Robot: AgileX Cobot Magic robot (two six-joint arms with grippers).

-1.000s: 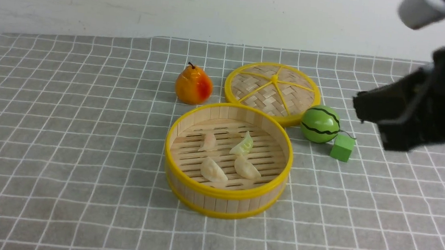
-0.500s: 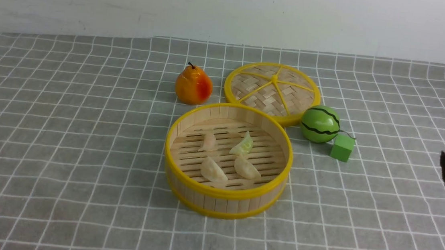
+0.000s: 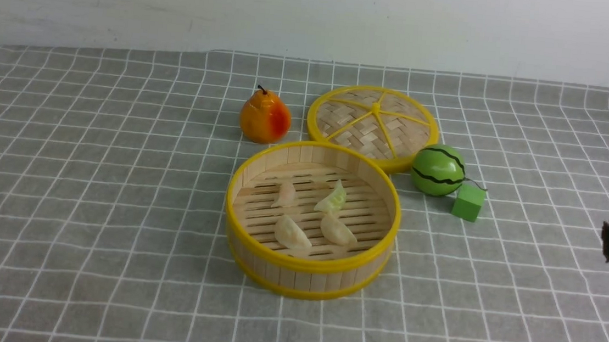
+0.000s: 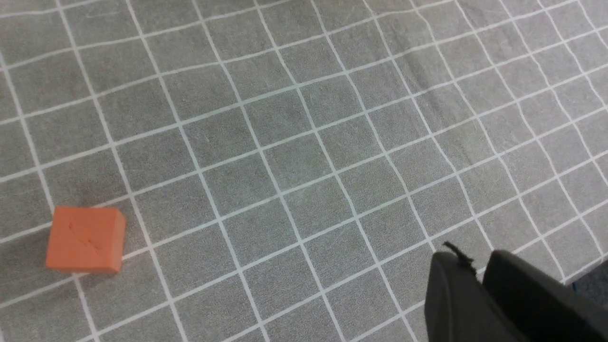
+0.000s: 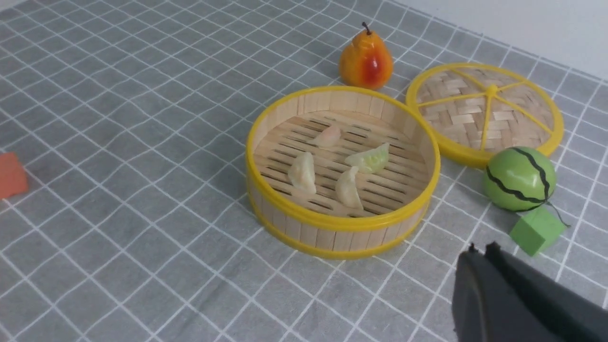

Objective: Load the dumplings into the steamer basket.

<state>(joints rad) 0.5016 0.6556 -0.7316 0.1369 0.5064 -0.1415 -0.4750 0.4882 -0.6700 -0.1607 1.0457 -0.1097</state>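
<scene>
- Sitting near the middle of the surface on a grey checked cloth (image 3: 88, 185), the steamer basket (image 3: 300, 278) stands upright and uncovered.
- All four dumplings lie on its slatted floor. The pinkish dumpling (image 3: 286, 194) and the pale green dumpling (image 3: 333, 198) are on the side toward the far edge. The two cream dumplings (image 3: 292, 233) are on the side toward the near edge.
- The four are loosely grouped. The green one and the right-hand cream one look very close, and whether they touch cannot be told.
- The woven lid (image 3: 373, 123) lies flat just beside the basket, toward the far edge and a little to the right.
- A toy pear (image 3: 264, 117) stands upright just beyond the basket's far-left rim, to the left of the lid.
- A toy watermelon (image 3: 438, 170) rests by the lid's near-right rim, and a green cube (image 3: 468, 202) sits just beside the melon on its near side.
- An orange block (image 4: 85, 239) lies alone on the cloth, well to the left of the basket.
- The right end effector (image 5: 480, 249) hangs near the right edge of the surface, well apart from the basket. Its fingers are pressed together and hold nothing.
- The left end effector (image 4: 470, 259) hangs over bare cloth, apart from the orange block. Its fingers are slightly open, with a small gap and nothing between them.
</scene>
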